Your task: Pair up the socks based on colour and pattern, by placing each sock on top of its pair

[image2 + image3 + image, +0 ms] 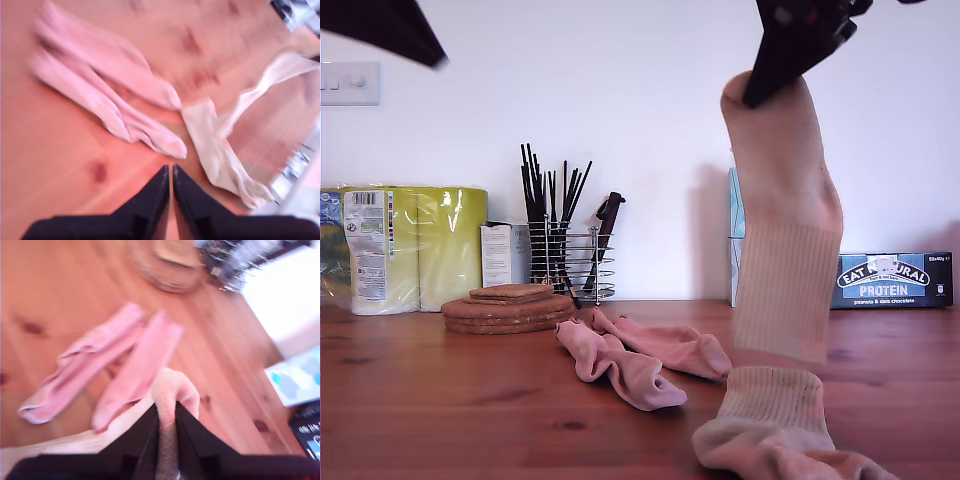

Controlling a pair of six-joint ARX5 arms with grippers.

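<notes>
My second gripper (754, 98) is high at the exterior view's right, shut on the toe of a peachy-beige sock (785, 220) that hangs cuff-down. That cuff hangs just above a second beige sock (770, 425) lying on the table. In the second wrist view the fingers (145, 440) pinch the held sock (172, 387). Two rose-pink socks (640, 360) lie side by side, overlapping, mid-table. My first gripper (171, 172) is shut on nothing, raised at the exterior view's upper left (432, 55), and looks down on the pink socks (100, 85) and the lying beige sock (215, 150).
A stack of round cork mats (508, 308) sits behind the pink socks. Along the wall stand a kitchen-roll pack (400, 245), a small white box (503, 253), a wire holder of black sticks (565, 250), a pale blue box (733, 235) and a protein-bar box (890, 280).
</notes>
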